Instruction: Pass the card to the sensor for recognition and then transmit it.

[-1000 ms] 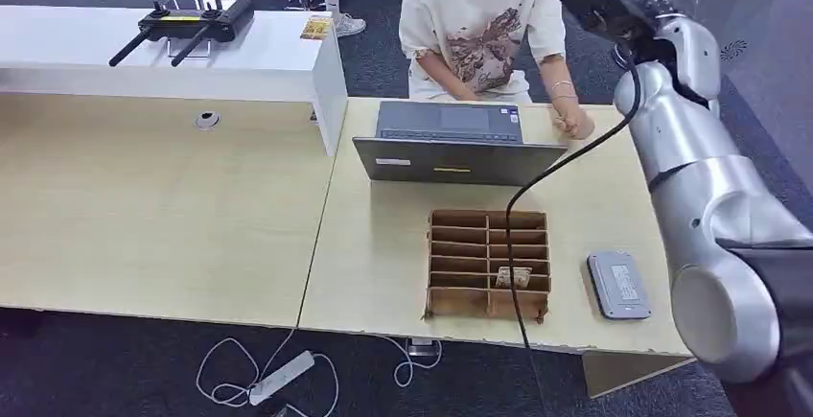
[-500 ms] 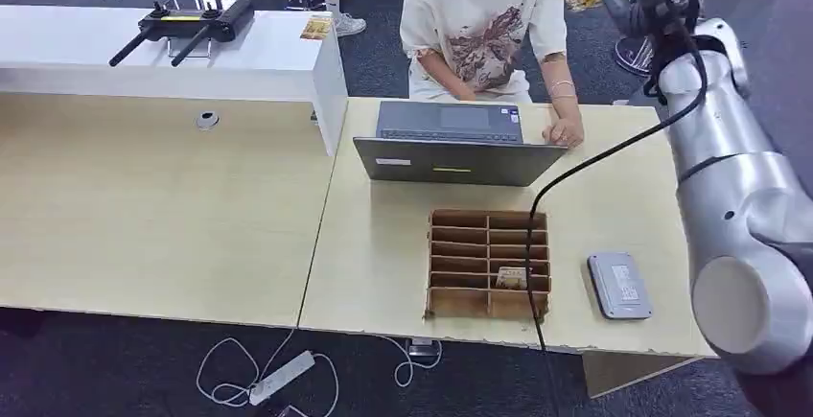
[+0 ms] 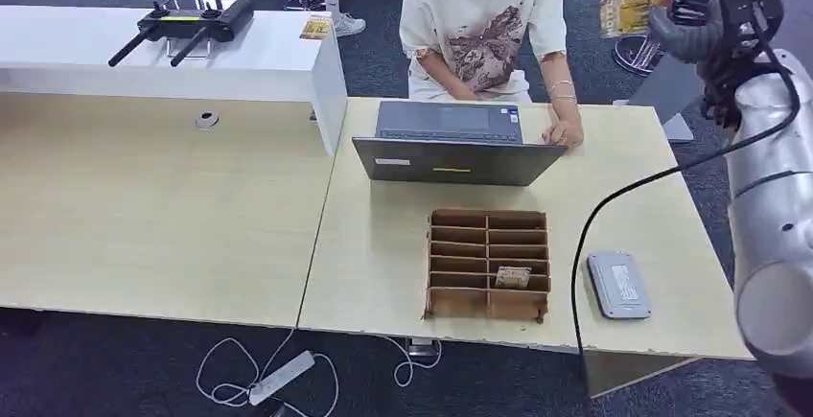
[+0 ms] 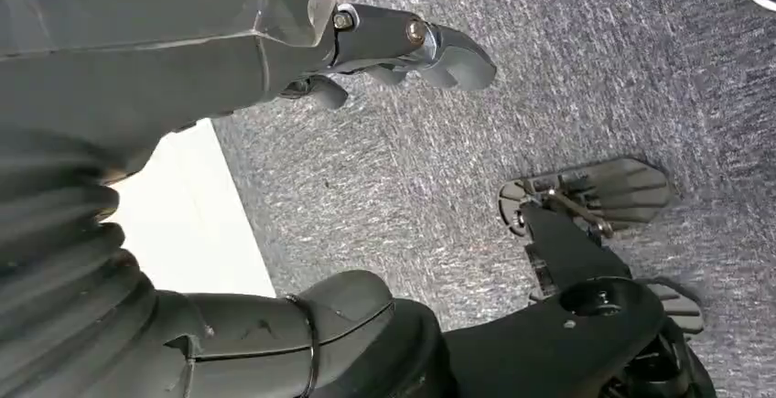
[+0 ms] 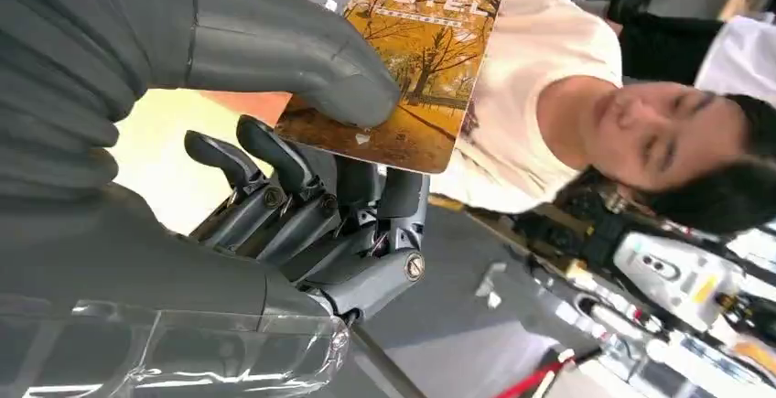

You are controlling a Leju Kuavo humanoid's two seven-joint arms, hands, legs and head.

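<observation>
My right hand (image 3: 685, 22) is raised past the table's far right corner, beside the seated person. It pinches a yellow-orange hotel card (image 3: 633, 11). In the right wrist view the thumb (image 5: 302, 59) presses the card (image 5: 403, 78) against the dark fingers (image 5: 311, 201) beneath it. The grey flat sensor (image 3: 618, 285) lies on the table near its front right edge, well below and in front of the hand. My left hand (image 4: 201, 59) hangs over the carpet holding nothing, its fingers (image 4: 416, 43) apart from the thumb.
A cardboard divider box (image 3: 488, 264) stands left of the sensor with another card (image 3: 513, 277) in one slot. An open laptop (image 3: 451, 144) sits before the seated person (image 3: 479, 24). A black cable (image 3: 614, 206) hangs across the table's right side. A white counter (image 3: 144, 48) is at the back left.
My right arm has swung to the right, carrying the card from above the person's shoulder out past the table's far right corner and slightly lower. The person's hand stays by the laptop.
</observation>
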